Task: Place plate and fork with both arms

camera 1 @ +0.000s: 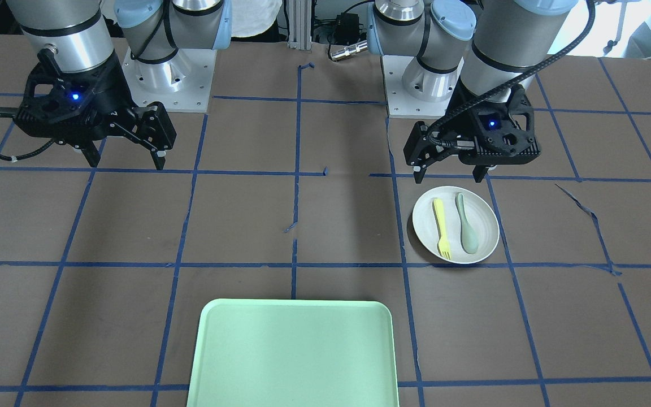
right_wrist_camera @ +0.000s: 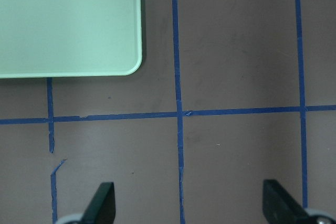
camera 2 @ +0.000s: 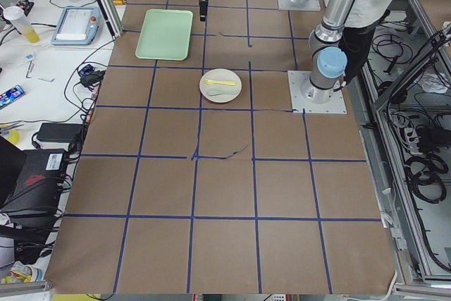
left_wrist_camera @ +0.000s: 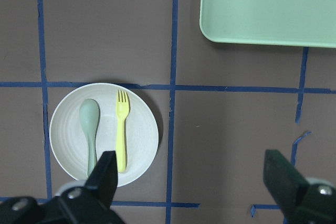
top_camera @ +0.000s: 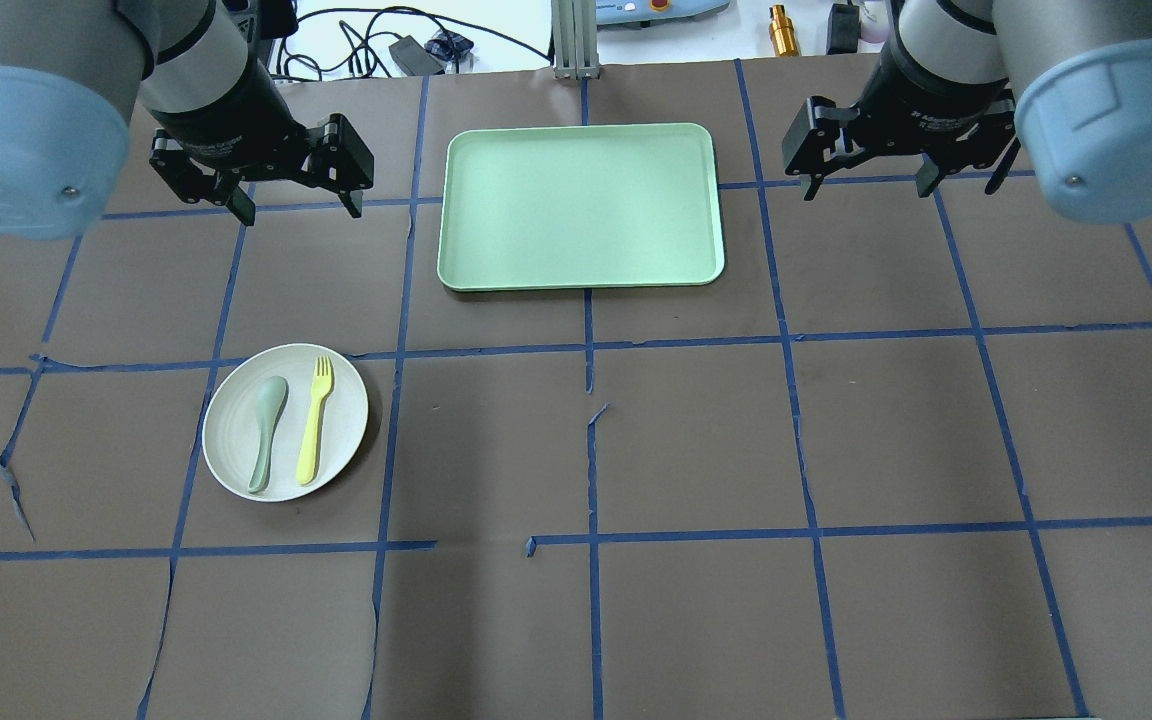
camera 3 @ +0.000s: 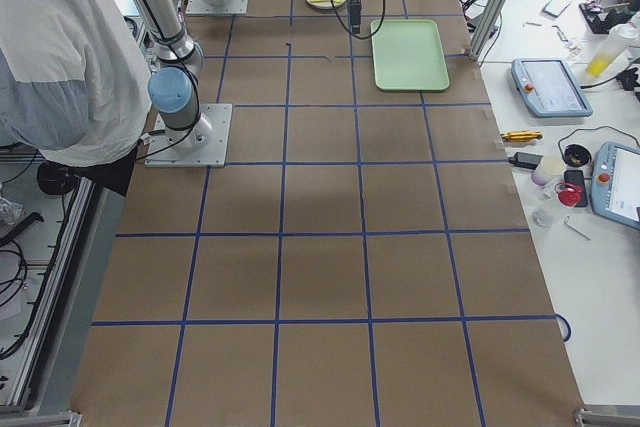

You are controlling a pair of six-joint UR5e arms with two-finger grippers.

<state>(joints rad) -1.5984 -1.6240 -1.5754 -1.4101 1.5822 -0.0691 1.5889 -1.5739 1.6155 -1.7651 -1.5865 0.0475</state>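
Zero steps done: left gripper (top_camera: 298,208) and right gripper (top_camera: 871,188) both hang wide open, empty, fork (top_camera: 313,432) lying on the plate (top_camera: 290,400) at 8 o'clock from the tray (top_camera: 581,210) overhead, so left probably descends next.

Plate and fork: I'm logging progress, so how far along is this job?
Done: nothing visible. The fork lies beside the spoon on the plate, apart from the tray. In hand: nothing; the left gripper and right gripper hang open above the table. Left: picking up and placing both plate and fork.
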